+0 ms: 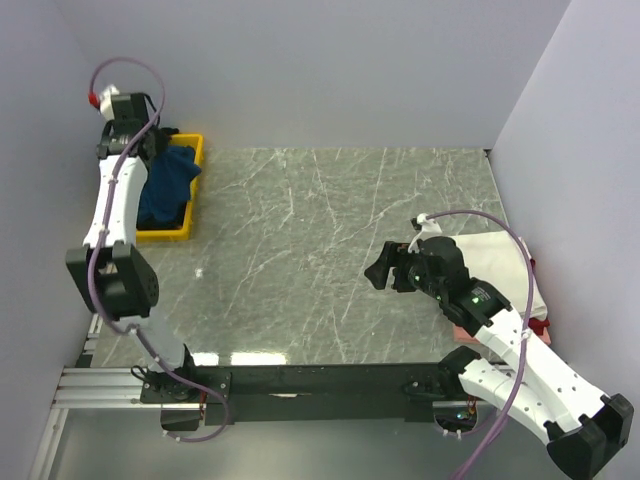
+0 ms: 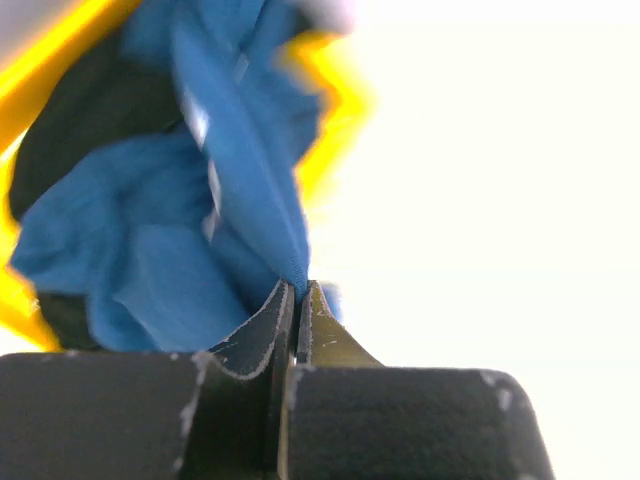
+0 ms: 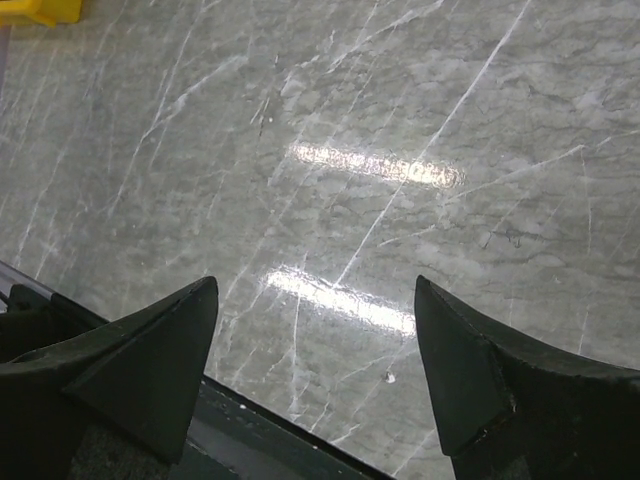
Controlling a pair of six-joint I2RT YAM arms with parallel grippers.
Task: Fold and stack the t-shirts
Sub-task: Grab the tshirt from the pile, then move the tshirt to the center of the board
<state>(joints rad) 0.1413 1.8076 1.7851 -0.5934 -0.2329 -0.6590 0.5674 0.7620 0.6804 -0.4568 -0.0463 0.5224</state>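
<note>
I hold the dark blue t-shirt [image 2: 225, 190] pinched in my left gripper [image 2: 300, 295] at the far-left yellow bin [image 1: 165, 236], with my right gripper [image 3: 315, 330] wide and empty, so the pickup step needs a lift out next.

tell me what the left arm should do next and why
Probably lift straight up: the left gripper is shut on a fold of the blue t-shirt, which lies bunched in the yellow bin. Raising it should free it to carry to the marble table, where the right gripper hovers open.
</note>
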